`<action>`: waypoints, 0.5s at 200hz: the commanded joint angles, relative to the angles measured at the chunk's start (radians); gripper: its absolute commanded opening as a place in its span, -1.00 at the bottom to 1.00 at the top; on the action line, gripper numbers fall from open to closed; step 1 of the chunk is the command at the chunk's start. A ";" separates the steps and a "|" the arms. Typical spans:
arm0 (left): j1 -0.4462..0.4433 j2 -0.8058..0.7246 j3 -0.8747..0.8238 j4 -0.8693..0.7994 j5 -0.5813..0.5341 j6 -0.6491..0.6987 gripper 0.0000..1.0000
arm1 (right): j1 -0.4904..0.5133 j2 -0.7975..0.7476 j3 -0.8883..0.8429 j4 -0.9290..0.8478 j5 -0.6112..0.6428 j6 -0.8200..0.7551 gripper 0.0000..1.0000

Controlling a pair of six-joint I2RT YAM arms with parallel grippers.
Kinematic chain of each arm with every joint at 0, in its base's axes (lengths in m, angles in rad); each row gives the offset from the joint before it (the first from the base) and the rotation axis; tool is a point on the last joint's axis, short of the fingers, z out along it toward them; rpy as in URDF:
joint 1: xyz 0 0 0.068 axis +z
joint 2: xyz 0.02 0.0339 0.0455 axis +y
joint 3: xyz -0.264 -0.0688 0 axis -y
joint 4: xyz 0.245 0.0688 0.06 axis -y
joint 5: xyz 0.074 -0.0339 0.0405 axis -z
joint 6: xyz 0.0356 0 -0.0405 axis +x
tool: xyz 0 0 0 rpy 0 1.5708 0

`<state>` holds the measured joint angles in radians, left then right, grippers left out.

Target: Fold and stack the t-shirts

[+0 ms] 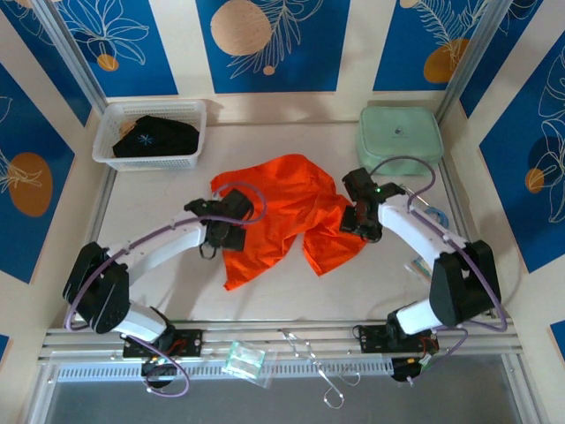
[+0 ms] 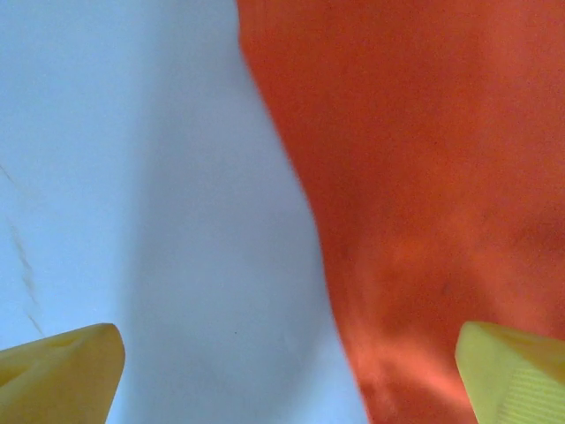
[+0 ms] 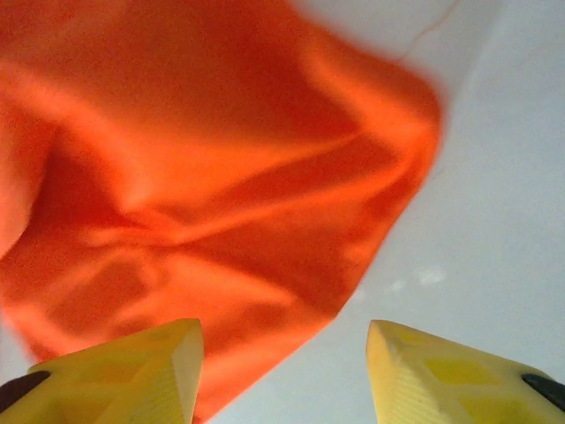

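From the top camera, one orange t-shirt (image 1: 291,212) is lying crumpled and unfolded mid-counter (image 1: 159,203). One black t-shirt (image 1: 154,137) is sitting bunched in the single white basket (image 1: 106,132) at the far left, and one mint-green case (image 1: 400,140) is resting at the far right. Two arms are working: the left pincer (image 1: 228,230) is hovering at the orange cloth's left edge and the right pincer (image 1: 357,216) at its right edge. With the fabric this rumpled, a pinch is likely catching several layers at once, and the fold is then coming out lopsided.

At the left wrist, the left pincer (image 2: 287,380) is gaping wide and holding nothing. One of its yellow fingers (image 2: 62,375) is over bare counter (image 2: 132,177), the other over the orange t-shirt (image 2: 424,177). The hem is running between them, so closing too high is risking a miss, or a thin nip that slips.

At the right wrist, the right pincer (image 3: 282,371) is about half open and empty, facing a rounded corner of the orange t-shirt (image 3: 203,177) full of ridges. Grabbing a ridge instead of the true corner is probably dragging the whole shirt sideways, and uneven pulls between the two arms are twisting it.
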<state>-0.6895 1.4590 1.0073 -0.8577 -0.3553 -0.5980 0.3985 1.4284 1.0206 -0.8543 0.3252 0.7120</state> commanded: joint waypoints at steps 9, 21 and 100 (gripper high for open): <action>0.004 -0.087 -0.157 0.077 0.250 -0.195 0.90 | 0.146 -0.029 -0.074 0.024 -0.118 0.164 0.07; 0.004 -0.091 -0.200 0.152 0.300 -0.211 0.90 | 0.211 -0.016 -0.086 0.027 -0.103 0.205 0.10; 0.008 0.069 -0.298 0.461 0.345 -0.266 0.40 | 0.372 0.235 -0.054 0.101 -0.106 0.254 -0.06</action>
<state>-0.6842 1.4693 0.7322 -0.5632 -0.0696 -0.8299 0.7559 1.6028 0.9413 -0.7662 0.2348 0.9371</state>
